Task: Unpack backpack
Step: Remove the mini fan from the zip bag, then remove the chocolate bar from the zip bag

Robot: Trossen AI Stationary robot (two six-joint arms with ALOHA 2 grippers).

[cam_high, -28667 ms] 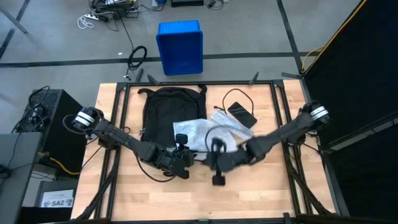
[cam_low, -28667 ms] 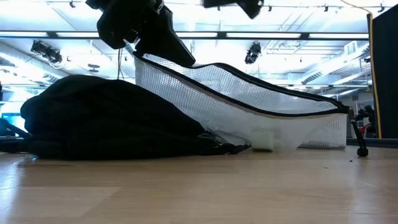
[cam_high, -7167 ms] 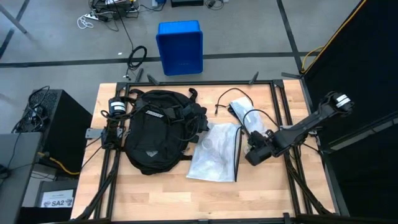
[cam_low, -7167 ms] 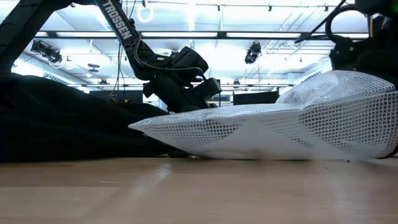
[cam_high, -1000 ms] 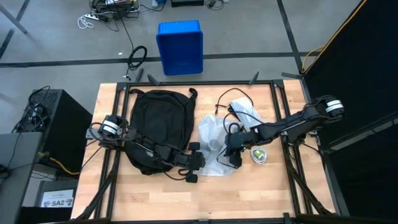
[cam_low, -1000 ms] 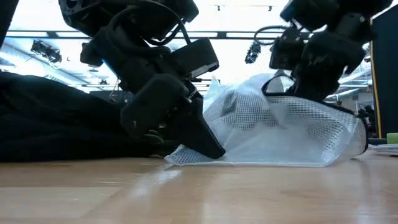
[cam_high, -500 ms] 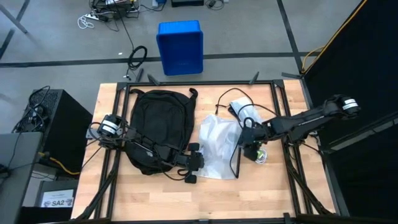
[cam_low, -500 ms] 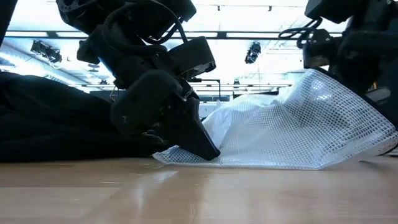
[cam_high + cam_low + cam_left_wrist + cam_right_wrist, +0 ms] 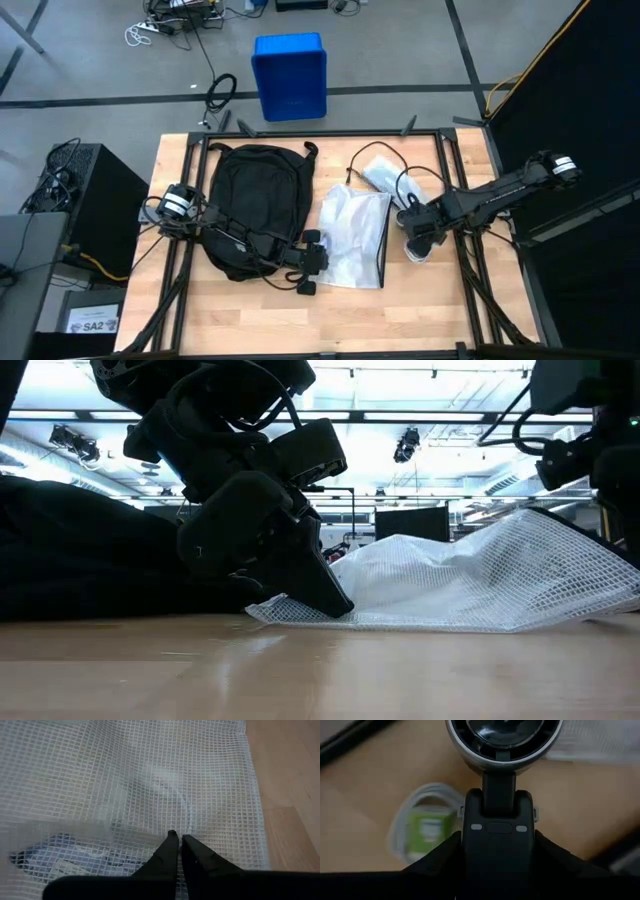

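The black backpack (image 9: 255, 205) lies flat on the table's left half. Beside it lies a white mesh bag (image 9: 355, 235), with flat things showing through the mesh (image 9: 60, 860). My left gripper (image 9: 310, 265) is shut on the bag's near left corner. My right gripper (image 9: 418, 232) hangs over the table to the right of the bag, pointing down. It is shut on a black hand-held device (image 9: 499, 820) that has a round, silver-rimmed head. Under it a white coil with a green label (image 9: 427, 830) rests on the wood. My left gripper pinches the mesh at the bag's near left corner (image 9: 175, 827) between its shut fingertips. It slants down from the table's left; the mesh puckers toward the tips, and that corner (image 9: 290, 610) stays on the table. My right gripper pinches the device's black handle (image 9: 499, 845) between its two fingers (image 9: 445, 857) from above. The round head (image 9: 502, 740) sticks out past the fingertips, and the device is lifted clear of the table.
A white pouch with a black cable (image 9: 385, 175) lies at the far right of the table. A blue bin (image 9: 290, 75) stands on the floor beyond the far edge. Bare wood runs along the near edge (image 9: 330, 320).
My right gripper has drawn out of the mesh bag toward the table's right edge with the black device, tipping until it points down. The bag, bulged up a second ago, has sunk lower and spread out to the right. Its near left corner has stayed put.
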